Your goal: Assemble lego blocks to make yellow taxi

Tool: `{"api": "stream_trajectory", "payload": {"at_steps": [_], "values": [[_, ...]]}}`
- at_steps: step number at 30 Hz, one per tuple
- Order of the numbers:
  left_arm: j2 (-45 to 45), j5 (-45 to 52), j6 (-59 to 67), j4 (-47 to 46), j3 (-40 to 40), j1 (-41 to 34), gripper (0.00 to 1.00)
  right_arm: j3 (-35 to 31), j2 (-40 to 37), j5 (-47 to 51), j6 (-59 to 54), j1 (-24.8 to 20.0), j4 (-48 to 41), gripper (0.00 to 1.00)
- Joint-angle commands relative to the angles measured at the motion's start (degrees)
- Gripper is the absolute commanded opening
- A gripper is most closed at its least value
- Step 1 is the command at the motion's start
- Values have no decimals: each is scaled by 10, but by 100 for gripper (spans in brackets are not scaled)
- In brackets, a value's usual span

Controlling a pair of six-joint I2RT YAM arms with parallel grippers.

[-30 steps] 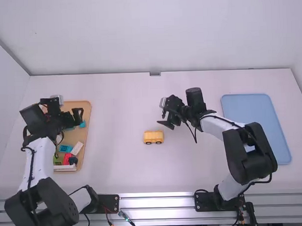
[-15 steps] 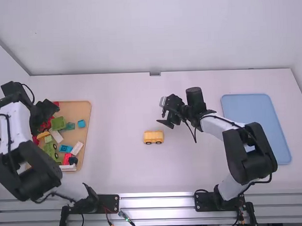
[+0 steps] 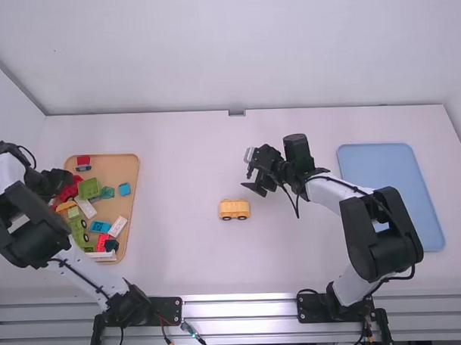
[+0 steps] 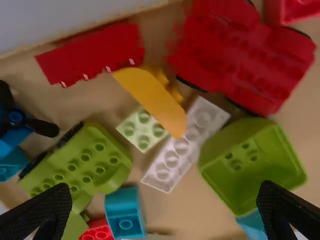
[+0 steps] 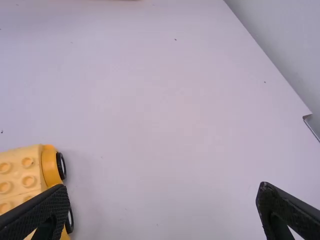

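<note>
Shifting farther left, the left gripper (image 3: 62, 178) is hovering at the block tray's (image 3: 129, 162) left side, fingers spread; the right gripper (image 3: 248, 179), also spread, is hanging near the yellow wheeled piece (image 3: 234, 209) sitting mid-table.

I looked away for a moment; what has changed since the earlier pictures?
The left gripper has moved left, from over the tray toward its left edge, bringing more blocks into the high view. The right gripper and yellow wheeled block stayed put.
</note>
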Motion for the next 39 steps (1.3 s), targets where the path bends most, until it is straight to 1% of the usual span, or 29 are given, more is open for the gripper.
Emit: {"api": "stream_trajectory", "payload": {"at_steps": [1, 8, 11, 19, 20, 21, 22, 28, 39], "values": [[13, -6, -14, -1, -10, 20, 99, 5, -4, -2, 5, 3, -1, 99], [18, -6, 38, 35, -33, 30, 99, 5, -4, -2, 5, 4, -2, 99], [18, -6, 31, 67, -44, 22, 99, 5, -4, -1, 5, 5, -1, 99], [18, 1, 33, 76, -64, 27, 99, 5, -4, -2, 5, 5, -1, 99], [18, 4, 34, 80, -66, 26, 98, 5, -4, -1, 5, 5, -2, 99], [18, 3, 33, 81, -66, 26, 91, 5, -4, -2, 5, 5, -2, 99], [18, -5, 33, 82, -68, 28, 87, 5, -4, -2, 5, 6, -2, 99], [20, -20, 33, 103, -75, 16, 80, 5, -4, -2, 5, 2, -13, 99], [20, -31, 40, 151, -110, 15, 77, 5, -4, -2, 5, 2, -14, 99]]}}
